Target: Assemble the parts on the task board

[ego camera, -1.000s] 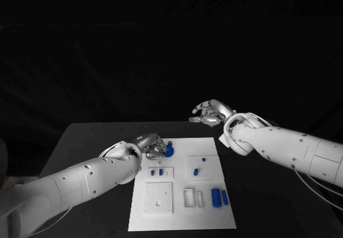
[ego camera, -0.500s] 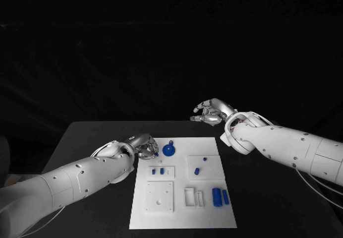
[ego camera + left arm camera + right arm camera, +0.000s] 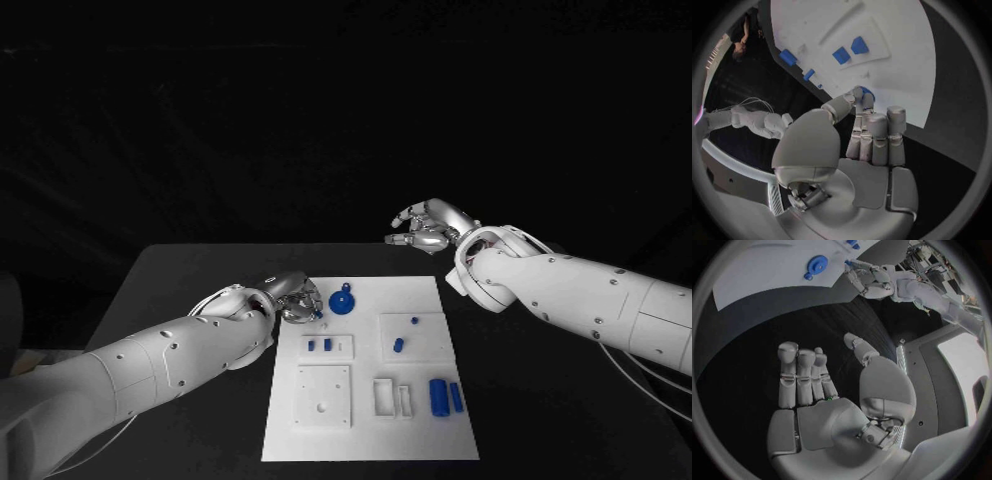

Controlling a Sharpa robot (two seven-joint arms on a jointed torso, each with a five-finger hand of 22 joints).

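The left hand [image 3: 296, 297] is hovering at the left edge of the task board [image 3: 433, 440] on the black counter [image 3: 173, 280], its fingers curled in together with a small blue part pinched in them — a round blue part [image 3: 342, 301] is lying on the board just beside it. Further right, small blue parts [image 3: 398, 345] are sitting in the board's white blocks, and two longer blue pieces [image 3: 437, 393] are lying near its right edge. The right hand [image 3: 423, 228] is hanging beyond the board's far edge, well apart from it — fingers loosely bent and separated, holding nothing.
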